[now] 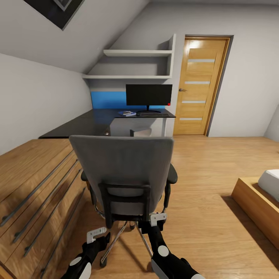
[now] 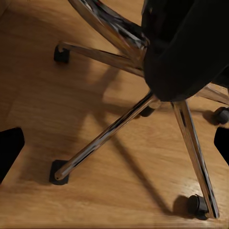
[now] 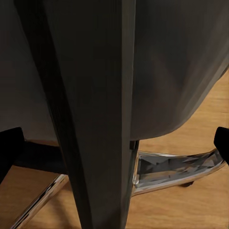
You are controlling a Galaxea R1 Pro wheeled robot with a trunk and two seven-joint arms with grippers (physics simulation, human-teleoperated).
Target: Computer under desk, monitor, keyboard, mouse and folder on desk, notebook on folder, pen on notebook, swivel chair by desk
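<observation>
Both arms reach low toward the swivel chair [image 1: 126,174]: the left gripper [image 1: 96,235] hangs over the silver star base [image 2: 143,102], fingers spread and holding nothing, while the right gripper [image 1: 158,219] sits close against the black back frame [image 3: 90,114], its fingers set wide either side of the upright and seemingly not yet closed on it, a stance that suggests the chair is about to be pushed forward. Its grey back hides the seat, so whether anything lies there cannot be told. To the left runs a light wood cabinet [image 1: 35,182] with long bar handles; a bed corner [image 1: 257,201] edges in at right. Across the pale wood floor [image 1: 209,162], the black-topped desk [image 1: 83,123] carries the monitor [image 1: 148,95], with the keyboard [image 1: 154,114] before it and the blue folder [image 1: 127,113] alongside, under white shelves [image 1: 131,65] beside the oak door [image 1: 201,85].
</observation>
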